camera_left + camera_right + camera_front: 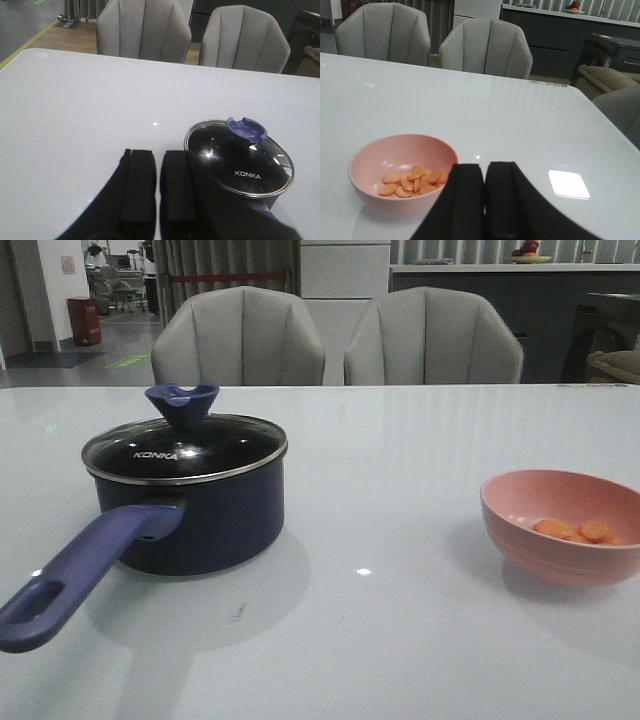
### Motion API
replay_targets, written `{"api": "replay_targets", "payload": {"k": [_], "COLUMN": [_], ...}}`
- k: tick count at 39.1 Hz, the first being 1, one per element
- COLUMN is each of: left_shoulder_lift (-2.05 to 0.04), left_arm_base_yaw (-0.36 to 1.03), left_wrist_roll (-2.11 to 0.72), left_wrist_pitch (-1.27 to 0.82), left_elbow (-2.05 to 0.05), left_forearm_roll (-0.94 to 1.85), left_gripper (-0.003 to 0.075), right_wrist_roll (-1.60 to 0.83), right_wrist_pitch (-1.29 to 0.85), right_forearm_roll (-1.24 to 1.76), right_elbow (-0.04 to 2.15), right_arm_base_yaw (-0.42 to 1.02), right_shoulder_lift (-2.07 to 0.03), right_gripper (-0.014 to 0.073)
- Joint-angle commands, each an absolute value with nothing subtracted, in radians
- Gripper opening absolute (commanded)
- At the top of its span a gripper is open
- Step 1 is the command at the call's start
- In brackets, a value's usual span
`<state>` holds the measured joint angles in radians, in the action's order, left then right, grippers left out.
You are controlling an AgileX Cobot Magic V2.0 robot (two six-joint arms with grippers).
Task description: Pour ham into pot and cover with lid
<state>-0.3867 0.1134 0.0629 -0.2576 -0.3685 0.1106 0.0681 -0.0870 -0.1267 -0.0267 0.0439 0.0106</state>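
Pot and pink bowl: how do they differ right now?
The pot is dark navy with a long handle; the bowl is pink and has none. The pot is covered by its lid; the bowl is open. The bowl holds the ham; the pot's inside can't be seen. Both are round, upright on the table, and untouched by either gripper.

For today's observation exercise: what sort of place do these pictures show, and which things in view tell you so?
Probably a dining area in a showroom or lab. A white table bears a lidded pot and a pink bowl of ham; two grey upholstered chairs stand behind, with a counter beyond.
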Motion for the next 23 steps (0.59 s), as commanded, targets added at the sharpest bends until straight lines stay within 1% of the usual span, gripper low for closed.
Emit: {"api": "replay_targets", "payload": {"k": [1, 6, 9, 10, 11, 13, 14, 17, 19, 20, 23], "left_shoulder_lift": [-0.418, -0.428, -0.433, -0.433, -0.435, -0.435, -0.435, -0.438, -0.438, -0.438, -0.438], "left_arm_base_yaw": [0.123, 0.123, 0.123, 0.123, 0.123, 0.123, 0.123, 0.123, 0.123, 0.123, 0.123], "left_wrist_roll": [0.071, 0.071, 0.071, 0.071, 0.071, 0.071, 0.071, 0.071, 0.071, 0.071, 0.071], "left_wrist_pitch": [-0.135, -0.144, -0.163, -0.172, -0.179, -0.189, -0.191, -0.197, -0.199, -0.199, -0.199], "left_elbow": [-0.391, -0.391, -0.396, -0.398, -0.402, -0.405, -0.405, -0.405, -0.405, -0.405, -0.405], "left_forearm_roll": [0.107, 0.107, 0.107, 0.105, 0.1, 0.095, 0.095, 0.095, 0.095, 0.095, 0.095], "left_gripper": [0.0134, 0.0137, 0.0162, 0.0185, 0.0225, 0.0324, 0.0388, 0.0549, 0.0599, 0.061, 0.0606], "right_wrist_roll": [0.069, 0.069, 0.069, 0.069, 0.069, 0.069, 0.069, 0.069, 0.069, 0.069, 0.069], "right_wrist_pitch": [-0.011, -0.011, -0.011, -0.011, -0.011, -0.011, -0.011, -0.011, -0.011, -0.011, -0.011], "right_forearm_roll": [-0.139, -0.139, -0.139, -0.139, -0.139, -0.139, -0.139, -0.139, -0.139, -0.139, -0.139], "right_elbow": [-0.022, -0.022, -0.022, -0.022, -0.022, -0.022, -0.022, -0.022, -0.022, -0.022, -0.022], "right_arm_base_yaw": [0.037, 0.037, 0.037, 0.037, 0.037, 0.037, 0.037, 0.037, 0.037, 0.037, 0.037], "right_shoulder_lift": [0.03, 0.03, 0.03, 0.03, 0.03, 0.03, 0.03, 0.03, 0.03, 0.03, 0.03], "right_gripper": [0.0143, 0.0143, 0.0143, 0.0143, 0.0143, 0.0143, 0.0143, 0.0143, 0.0143, 0.0143, 0.0143]}}
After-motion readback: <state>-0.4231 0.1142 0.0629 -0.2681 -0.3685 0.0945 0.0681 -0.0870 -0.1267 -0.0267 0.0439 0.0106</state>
